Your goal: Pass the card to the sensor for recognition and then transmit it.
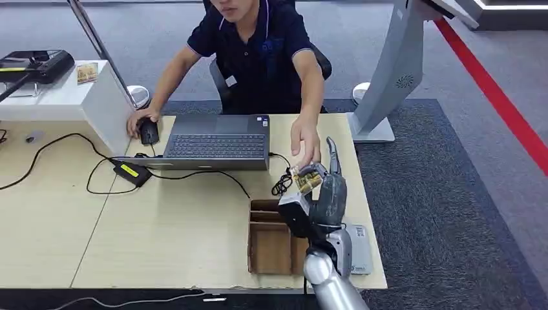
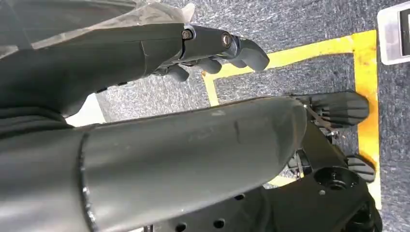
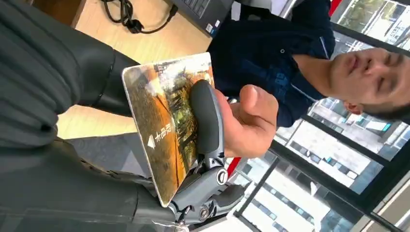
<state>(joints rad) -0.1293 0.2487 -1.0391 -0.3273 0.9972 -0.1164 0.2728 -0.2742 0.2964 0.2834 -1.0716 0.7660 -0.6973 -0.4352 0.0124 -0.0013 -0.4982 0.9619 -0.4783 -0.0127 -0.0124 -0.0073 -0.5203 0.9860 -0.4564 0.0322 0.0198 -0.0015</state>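
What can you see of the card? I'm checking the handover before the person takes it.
The card is a thin, stiff, glossy rectangle with rounded corners, printed with an orange and green scene, white characters and a small white arrow. The right robot hand holds it raised above the table's right end, a dark finger pressed across its printed face. The person's hand reaches in just behind it; contact cannot be told.

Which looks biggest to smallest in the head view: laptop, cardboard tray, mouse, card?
1. laptop
2. cardboard tray, partly hidden by the right hand
3. mouse
4. card

Mouse versus card is unsure: the card sits higher, nearer the camera, and fingers cover part of it.
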